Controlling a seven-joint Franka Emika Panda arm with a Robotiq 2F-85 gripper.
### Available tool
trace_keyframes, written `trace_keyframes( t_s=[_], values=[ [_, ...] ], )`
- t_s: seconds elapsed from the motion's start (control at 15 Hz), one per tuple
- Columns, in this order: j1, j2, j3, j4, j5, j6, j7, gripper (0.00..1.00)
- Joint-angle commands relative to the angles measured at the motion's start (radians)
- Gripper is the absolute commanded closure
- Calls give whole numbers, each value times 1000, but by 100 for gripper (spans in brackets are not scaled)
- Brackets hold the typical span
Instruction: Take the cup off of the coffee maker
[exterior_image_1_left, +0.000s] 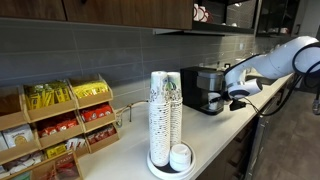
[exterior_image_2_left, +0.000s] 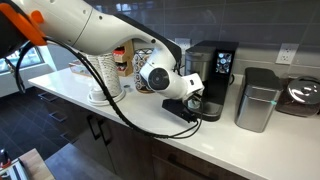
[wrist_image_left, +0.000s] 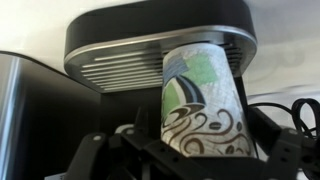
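Note:
The wrist view stands upside down. In it the cup (wrist_image_left: 205, 100), white paper with a green and dark swirl print, fills the space between my gripper's (wrist_image_left: 205, 150) dark fingers, which are open on both its sides. Right behind it is the ridged drip tray of the black and silver coffee maker (wrist_image_left: 120, 50). In both exterior views my gripper (exterior_image_1_left: 237, 95) (exterior_image_2_left: 193, 97) is at the front of the coffee maker (exterior_image_1_left: 205, 85) (exterior_image_2_left: 215, 60), low by its tray. There the gripper does not fully hide the cup.
Tall stacks of logo cups (exterior_image_1_left: 165, 110) and a short stack of lids (exterior_image_1_left: 181, 157) stand on a tray nearer the camera. A snack rack (exterior_image_1_left: 60, 125) is by the wall. A silver canister (exterior_image_2_left: 258, 100) stands beside the machine. A black cable (exterior_image_2_left: 180, 112) lies on the counter.

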Motion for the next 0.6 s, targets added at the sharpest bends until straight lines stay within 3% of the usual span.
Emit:
trace_keyframes(
  t_s=[0.0,0.27,0.53],
  values=[
    [-9,28,12,37,89,3,-78,0],
    [-8,33,10,47,146,-10,-120,1],
    [-8,35,8,52,182,-17,-148,10]
  ],
)
